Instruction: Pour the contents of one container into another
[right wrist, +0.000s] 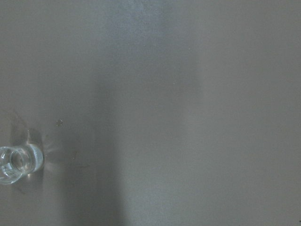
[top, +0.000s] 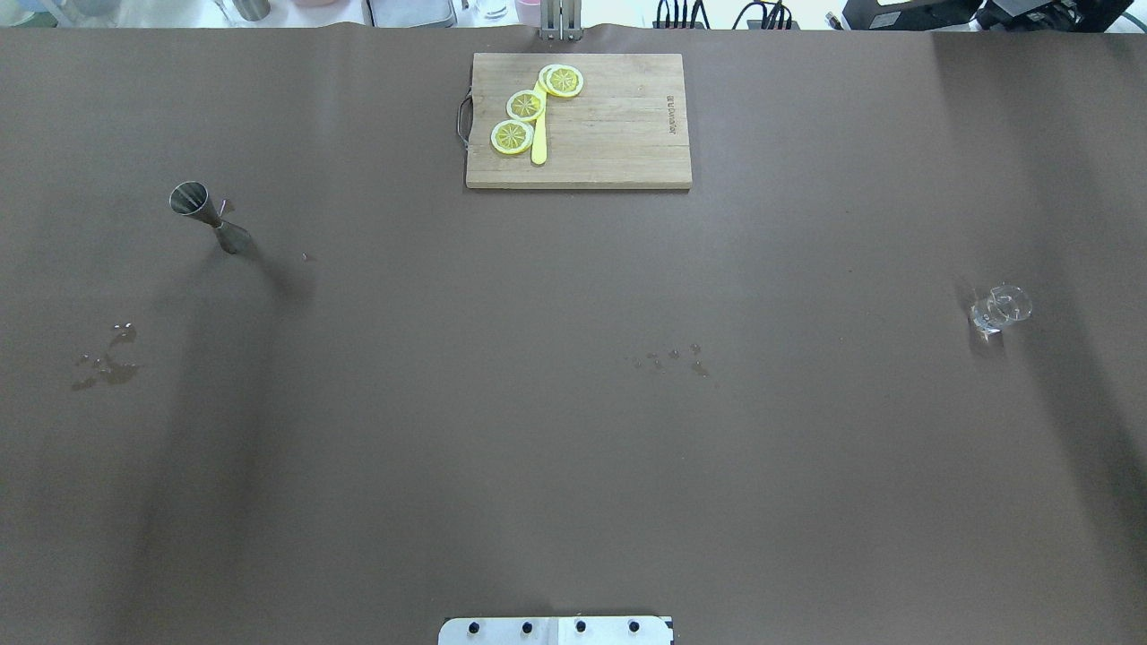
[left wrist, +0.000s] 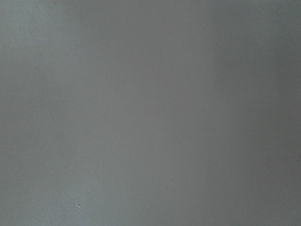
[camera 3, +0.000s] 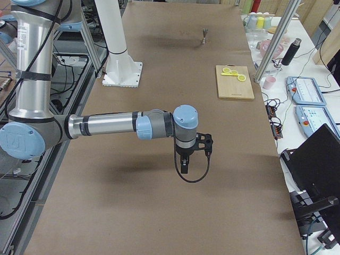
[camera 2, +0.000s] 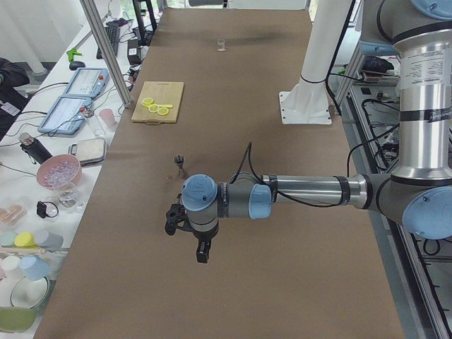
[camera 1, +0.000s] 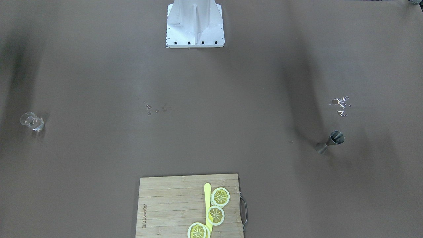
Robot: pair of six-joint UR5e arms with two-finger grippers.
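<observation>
1. Nearest to us in the left-end view hangs the left tool (camera 2: 202, 256), pointing down above the brown table (top: 573, 466) and touching nothing. We cannot tell from here whether its jaws are apart or together.
2. We see the right tool (camera 3: 184, 168) hanging over bare table in the right-end view. It holds nothing we can make out, and we cannot tell how its jaws stand either.
3. Reading the overhead view as a clock with the robot's base at 6, the slim double-cone steel jigger (top: 211, 218) stands upright at 10 o'clock. The small clear glass cup (top: 1000, 310) is at 3 o'clock, well apart from it.
4. We judge the pour not yet begun: neither container is gripped, so picking up, carrying and tipping are all left. We cannot tell whether either holds liquid.
5. A wet puddle (top: 107, 365) lies at 9 o'clock near the jigger, and small droplets (top: 672, 358) lie just right of centre.
6. Room is generous, since the middle between the containers is bare. The pale wooden cutting board (top: 618, 134) with yellow lemon slices (top: 526, 105) sits at 12 o'clock by the far edge, out of the way. The glass cup stands toward the right-hand edge.
</observation>
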